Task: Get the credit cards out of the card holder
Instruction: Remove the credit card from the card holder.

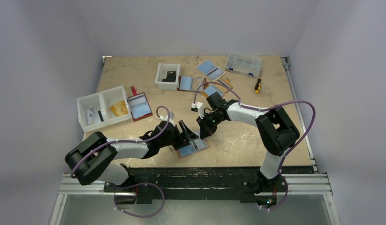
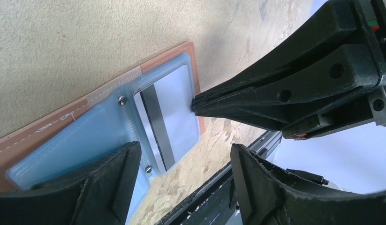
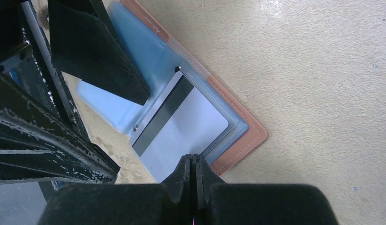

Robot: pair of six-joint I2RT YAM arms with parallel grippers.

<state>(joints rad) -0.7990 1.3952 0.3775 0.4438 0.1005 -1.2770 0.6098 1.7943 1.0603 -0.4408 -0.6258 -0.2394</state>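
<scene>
Chipboard tabletop (image 1: pixel 256 136) fills the floor of a pale grey booth. The card holder (image 1: pixel 193 149) lies just behind the table's near edge, opened flat, with a tan rim around pale blue pockets. One corner reaches close to that edge.

The left gripper (image 2: pixel 184 157) hangs over the holder with its jaws spread wide and nothing between them. One of its fingers (image 3: pixel 102 61) stands above the holder's left half and hides part of those pockets. Whether it presses on them cannot be told.

The right gripper (image 3: pixel 193 161) comes in from behind the holder with its jaws pressed fully together. Its tip meets the outer edge of a credit card (image 3: pixel 191 126), pale with a dark stripe, which lies on the holder's right half. Whether the thin card edge is nipped between the pads cannot be made out.

Bare board runs off to the holder's right.

Well behind the holder, to its left, stand a white two-part bin (image 1: pixel 102 110) and a dark red wallet (image 1: pixel 138 107). Farther back are a small white box (image 1: pixel 167 76), several more wallets (image 1: pixel 210 69), a clear plastic case (image 1: pixel 243 63) and a yellow-handled screwdriver (image 1: pixel 258 85).
</scene>
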